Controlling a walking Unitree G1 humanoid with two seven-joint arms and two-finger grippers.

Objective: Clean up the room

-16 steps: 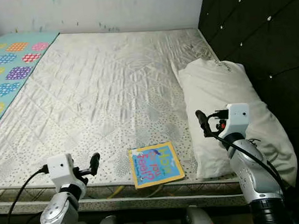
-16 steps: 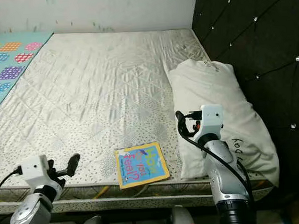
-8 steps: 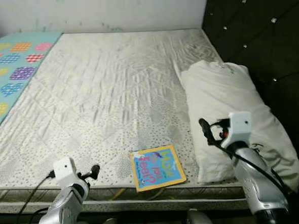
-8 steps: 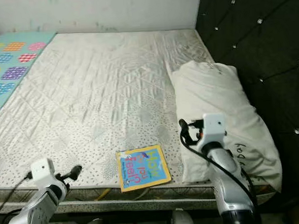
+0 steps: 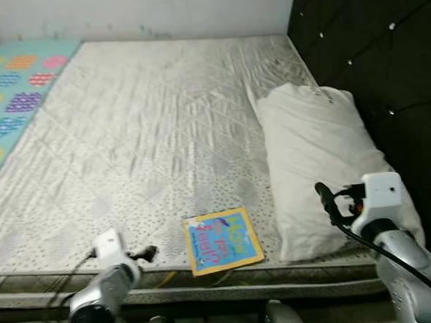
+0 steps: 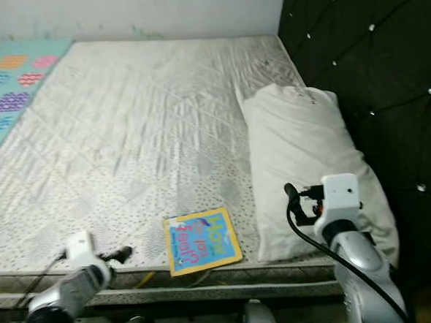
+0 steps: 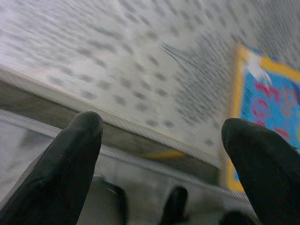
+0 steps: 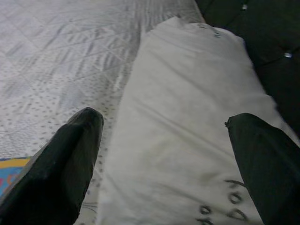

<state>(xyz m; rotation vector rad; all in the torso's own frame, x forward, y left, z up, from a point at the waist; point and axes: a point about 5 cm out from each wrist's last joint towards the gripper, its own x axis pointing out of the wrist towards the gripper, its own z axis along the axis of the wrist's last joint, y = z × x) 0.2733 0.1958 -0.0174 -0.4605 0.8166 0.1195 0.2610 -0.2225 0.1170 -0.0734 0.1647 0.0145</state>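
A thin children's book (image 5: pixel 222 241) with a blue cover and yellow border lies flat near the front edge of the pale mattress (image 5: pixel 140 122). My left gripper (image 5: pixel 149 251) is low at that front edge, just left of the book and apart from it, open and holding nothing. In the left wrist view the book (image 7: pixel 267 103) sits beyond one of the black fingers (image 7: pixel 70 159). A white pillow (image 5: pixel 322 162) lies along the bed's right side. Over its near end my right gripper (image 5: pixel 324 195) hovers open, with the pillow (image 8: pixel 187 117) spread between its fingers (image 8: pixel 65 168).
A black tufted headboard (image 5: pixel 384 49) rises to the right of the pillow. A turquoise blanket with coloured hearts (image 5: pixel 7 108) covers the far left of the bed. A white wall (image 5: pixel 155 11) closes the back. The bed frame edge (image 5: pixel 208 286) runs below the book.
My left arm has dropped lower, its gripper now at the mattress's front edge near the book. My right gripper has shifted right over the pillow. The camera has moved slightly.
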